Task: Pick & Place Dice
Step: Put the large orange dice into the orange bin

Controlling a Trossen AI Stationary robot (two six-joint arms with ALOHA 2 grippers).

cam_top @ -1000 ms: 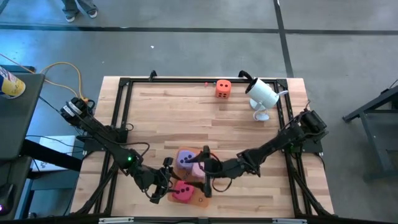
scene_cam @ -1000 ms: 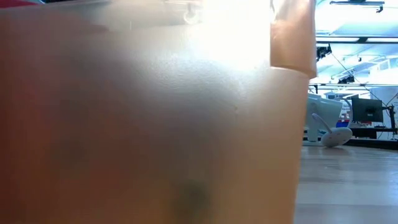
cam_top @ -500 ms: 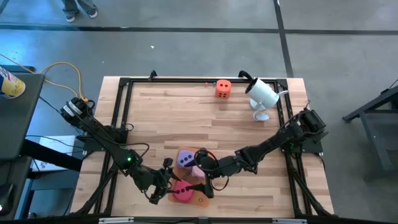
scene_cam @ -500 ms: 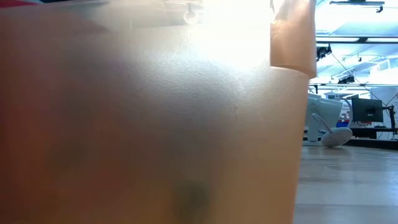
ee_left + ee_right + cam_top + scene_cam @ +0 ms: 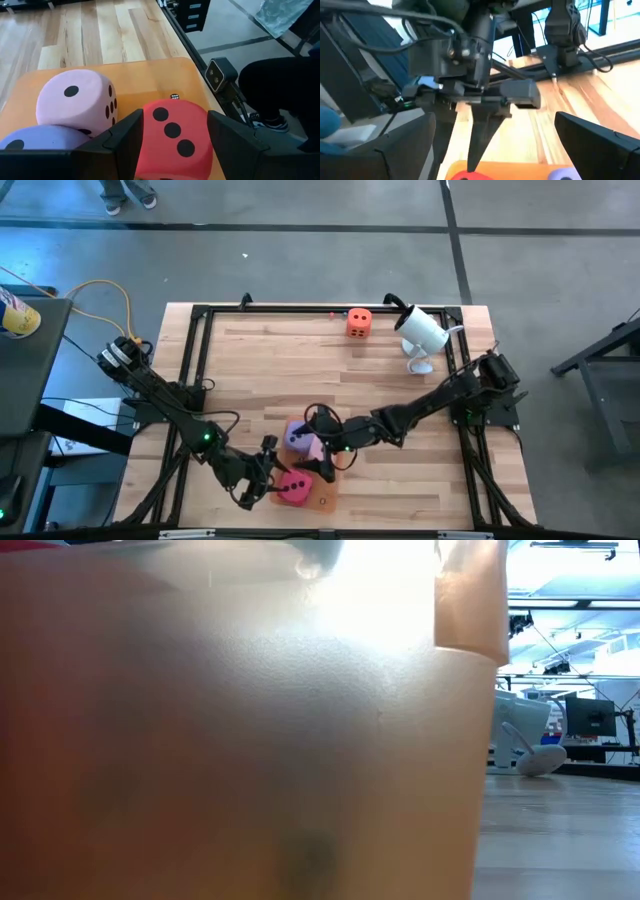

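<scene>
At the desk's [image 5: 400, 395] near edge, left claw [image 5: 272, 486] is clamped on the red die [image 5: 172, 135], which rests on the orange mat [image 5: 150, 82]. Pink die [image 5: 77, 102] and purple die [image 5: 42, 137] sit just beside that claw, touching each other. Right claw [image 5: 318, 463], jaws spread wide and empty, hangs over them. Orange die [image 5: 359, 322] is well apart, near the white mug [image 5: 420, 332].
</scene>
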